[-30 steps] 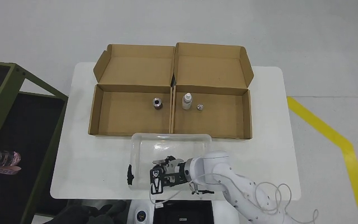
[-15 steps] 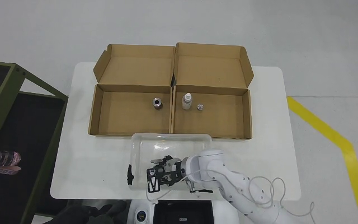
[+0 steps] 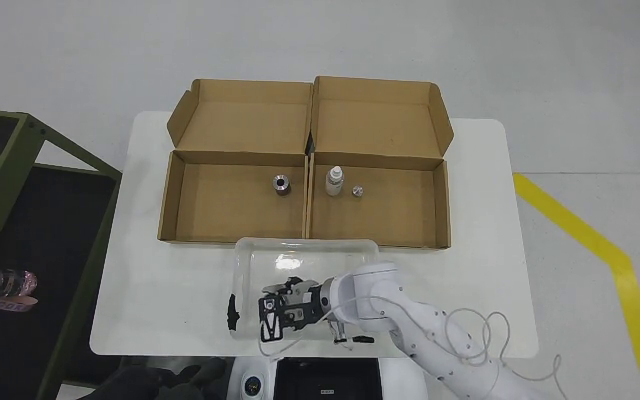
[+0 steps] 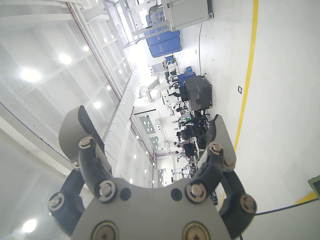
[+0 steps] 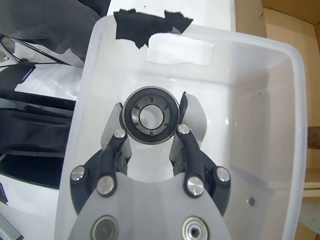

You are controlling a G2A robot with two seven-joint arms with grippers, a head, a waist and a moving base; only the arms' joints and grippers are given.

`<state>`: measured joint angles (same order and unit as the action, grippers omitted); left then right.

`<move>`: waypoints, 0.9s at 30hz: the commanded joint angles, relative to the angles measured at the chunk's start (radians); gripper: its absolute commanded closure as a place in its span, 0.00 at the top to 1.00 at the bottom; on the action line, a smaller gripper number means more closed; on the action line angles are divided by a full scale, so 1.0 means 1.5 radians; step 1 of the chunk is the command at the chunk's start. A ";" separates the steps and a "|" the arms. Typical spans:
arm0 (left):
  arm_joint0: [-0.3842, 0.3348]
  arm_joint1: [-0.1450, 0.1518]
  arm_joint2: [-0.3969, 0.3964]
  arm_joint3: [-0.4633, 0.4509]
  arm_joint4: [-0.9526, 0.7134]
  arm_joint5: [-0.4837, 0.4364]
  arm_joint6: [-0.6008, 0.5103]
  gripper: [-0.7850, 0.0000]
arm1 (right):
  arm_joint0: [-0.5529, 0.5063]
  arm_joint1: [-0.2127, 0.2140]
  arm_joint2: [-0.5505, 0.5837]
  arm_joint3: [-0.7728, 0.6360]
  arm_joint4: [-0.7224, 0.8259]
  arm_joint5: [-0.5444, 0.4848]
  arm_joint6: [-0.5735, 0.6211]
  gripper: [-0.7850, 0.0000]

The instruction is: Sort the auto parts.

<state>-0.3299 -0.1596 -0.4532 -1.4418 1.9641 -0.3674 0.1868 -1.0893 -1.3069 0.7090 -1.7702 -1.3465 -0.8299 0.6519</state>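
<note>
Squarely between the two fingers of the right gripper sits a round bearing-like part, black on its outer ring with a metal inner ring and an open bore. One finger presses against one side of the black ring and the ribbed pad of the other finger meets the opposite side, so the part is pinched across its width with its flat face turned to the wrist camera. The part and the fingertips are inside the clear plastic bin, near the end wall that carries a torn strip of black tape over its rim. Whether the part touches the bin floor cannot be told. A small dark speck lies on the bin floor, well apart from the fingers. From the top view the right gripper is over the bin's near left corner, and the bin stands just in front of two open cardboard boxes side by side. The left box holds a small metal cylinder; the right box holds a white bottle-shaped part with a small metal piece just beside it. The left gripper points roughly level across the hall, its fingers spread wide with nothing between them.
</note>
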 commanded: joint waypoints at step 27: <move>0.000 0.000 0.000 0.000 0.000 0.000 0.000 1.00 | 0.064 0.001 0.058 -0.016 0.127 0.037 -0.079 0.00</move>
<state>-0.3299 -0.1596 -0.4532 -1.4418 1.9641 -0.3674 0.1868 -0.9981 -1.3050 0.7918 -1.7961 -1.1618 -0.7783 0.5365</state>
